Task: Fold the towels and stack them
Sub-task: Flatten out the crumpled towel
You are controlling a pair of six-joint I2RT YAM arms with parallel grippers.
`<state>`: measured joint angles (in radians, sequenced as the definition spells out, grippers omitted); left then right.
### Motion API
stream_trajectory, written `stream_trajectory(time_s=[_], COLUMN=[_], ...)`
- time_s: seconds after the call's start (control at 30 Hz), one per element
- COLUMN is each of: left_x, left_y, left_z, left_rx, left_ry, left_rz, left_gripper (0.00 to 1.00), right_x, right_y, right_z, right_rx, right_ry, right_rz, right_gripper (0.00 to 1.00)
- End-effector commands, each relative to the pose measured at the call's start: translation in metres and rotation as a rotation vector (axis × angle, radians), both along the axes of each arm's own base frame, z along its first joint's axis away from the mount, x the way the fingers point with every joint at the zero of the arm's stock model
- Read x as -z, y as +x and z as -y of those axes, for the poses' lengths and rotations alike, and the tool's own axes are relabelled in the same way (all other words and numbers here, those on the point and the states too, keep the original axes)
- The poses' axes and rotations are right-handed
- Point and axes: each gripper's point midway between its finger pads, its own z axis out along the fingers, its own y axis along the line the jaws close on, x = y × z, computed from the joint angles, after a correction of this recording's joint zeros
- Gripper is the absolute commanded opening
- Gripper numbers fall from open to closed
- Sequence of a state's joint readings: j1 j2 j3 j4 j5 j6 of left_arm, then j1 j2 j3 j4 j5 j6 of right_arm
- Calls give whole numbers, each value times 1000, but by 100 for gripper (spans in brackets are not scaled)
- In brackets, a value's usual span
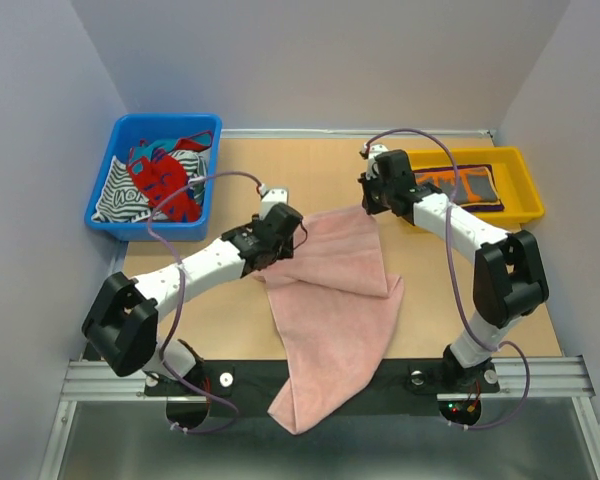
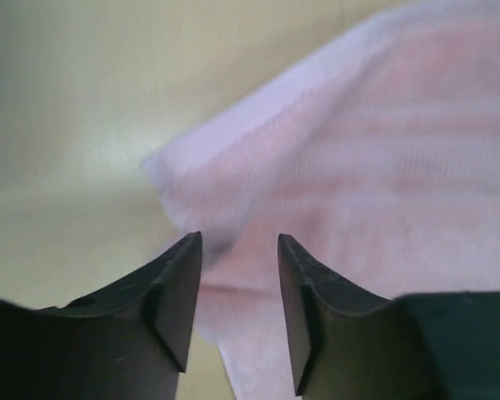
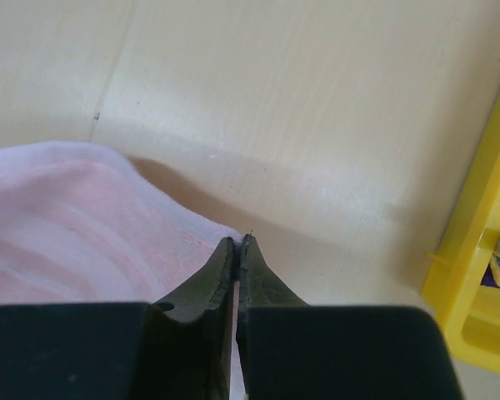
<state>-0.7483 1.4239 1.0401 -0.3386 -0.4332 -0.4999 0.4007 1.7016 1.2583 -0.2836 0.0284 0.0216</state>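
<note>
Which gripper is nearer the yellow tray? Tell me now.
Right. The right gripper pinches the pink towel just left of the yellow tray; the left gripper is farther left, across the towel.

Pink towel (image 2: 375,167) blurred and cropped in left wrist view, yellow tray (image 3: 475,250) cut by right edge of right wrist view

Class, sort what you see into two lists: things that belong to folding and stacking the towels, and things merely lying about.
Belong to the job: pink towel; grey-and-orange towel, lying in the yellow tray; blue bin; red cloth and striped cloth in it.
Lying about: nothing.
</note>
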Motion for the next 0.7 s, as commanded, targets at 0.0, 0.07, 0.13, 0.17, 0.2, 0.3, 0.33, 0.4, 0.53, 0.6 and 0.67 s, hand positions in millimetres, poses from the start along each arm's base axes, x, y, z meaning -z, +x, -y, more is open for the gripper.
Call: stream_trajectory(time_s=[0.0, 0.07, 0.13, 0.17, 0.2, 0.3, 0.33, 0.4, 0.53, 0.6, 0.67], left_x=[68, 58, 44, 35, 18, -3, -5, -9, 0, 15, 24], left_y=[-50, -53, -50, -46, -35, -9, -2, 18, 38, 48, 56], left_z=[-23, -23, -20, -19, -22, -28, -28, -27, -14, -16, -23], left_rx=[-40, -61, -56, -57, -68, -54, -45, -25, 23, 4, -36], left_ry=[27, -40, -104, -135, -176, -224, -223, -215, -257, -275, -298], left_rz=[-178, -145, -95, -74, -30, 7, 13, 13, -66, -113, -129], left_gripper=[64, 78, 81, 84, 84, 84, 84, 82, 80, 80, 80], right_x=[3, 8, 11, 13, 13, 15, 17, 17, 15, 14, 15], right_y=[-12, -16, -20, -22, -23, -23, -24, -25, -26, -26, -28], right_z=[-2, 0, 2, 3, 3, 3, 4, -2, -2, -2, -1], right_rx=[-28, -29, -31, -31, -33, -31, -32, -53, -57, -57, -58], right_ry=[10, 6, 2, 0, 1, 1, -2, 18, 22, 24, 23], right_rz=[2, -6, -10, -14, -11, -13, -16, -23, -18, -17, -18], right_gripper=[1, 0, 1, 1, 0, 1, 0, 1, 0, 0, 0])
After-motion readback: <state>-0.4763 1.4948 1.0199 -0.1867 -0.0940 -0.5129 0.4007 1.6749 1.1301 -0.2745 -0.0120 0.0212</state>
